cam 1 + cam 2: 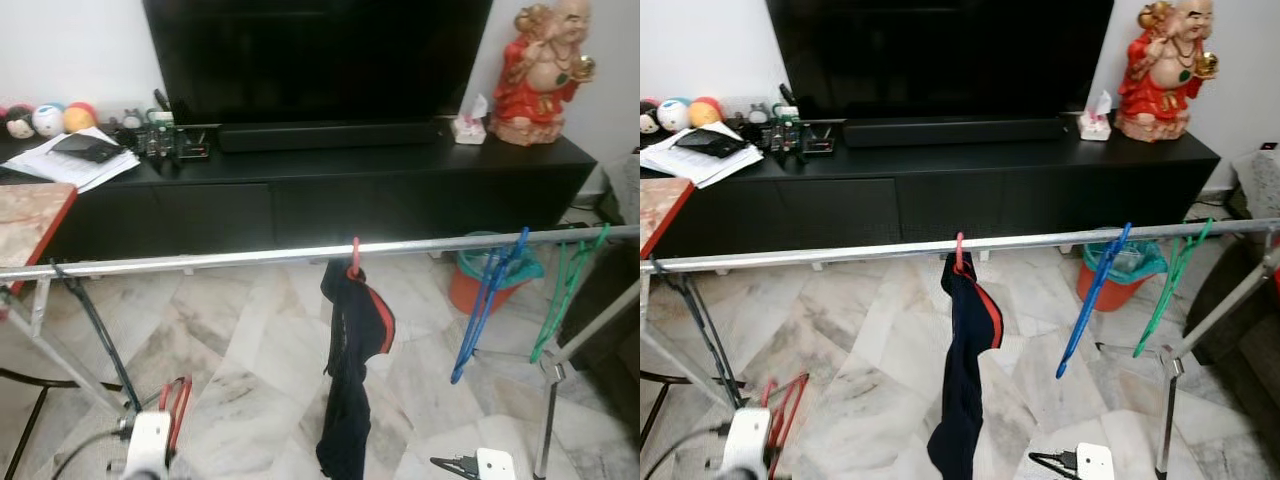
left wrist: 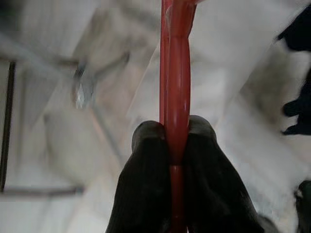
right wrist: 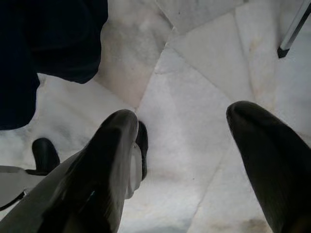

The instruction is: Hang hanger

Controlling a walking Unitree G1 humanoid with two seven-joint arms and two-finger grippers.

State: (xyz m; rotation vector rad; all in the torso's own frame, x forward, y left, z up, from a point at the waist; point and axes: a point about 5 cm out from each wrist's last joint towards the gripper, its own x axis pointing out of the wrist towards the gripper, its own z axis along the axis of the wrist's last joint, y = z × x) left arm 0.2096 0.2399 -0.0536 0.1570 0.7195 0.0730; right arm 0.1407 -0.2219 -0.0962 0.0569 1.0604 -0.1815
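A silver clothes rail (image 1: pixel 250 257) runs across the room in front of me. On it hang a red hanger (image 1: pixel 353 262) carrying a dark garment (image 1: pixel 348 380), a blue hanger (image 1: pixel 488 303) and a green hanger (image 1: pixel 568 290). My left gripper (image 2: pixel 176 145) is shut on another red hanger (image 2: pixel 176 73), which shows low at the left below the rail (image 1: pixel 177 405). Low at the right, my right gripper (image 3: pixel 184 145) hangs open over the marble floor, nothing between its fingers.
A black TV cabinet (image 1: pixel 320 190) with a television stands behind the rail. A red statue (image 1: pixel 540 70) sits at its right end, papers (image 1: pixel 75 160) at its left. An orange bin (image 1: pixel 480 280) stands behind the blue hanger. The rail's legs (image 1: pixel 60 350) splay to the floor.
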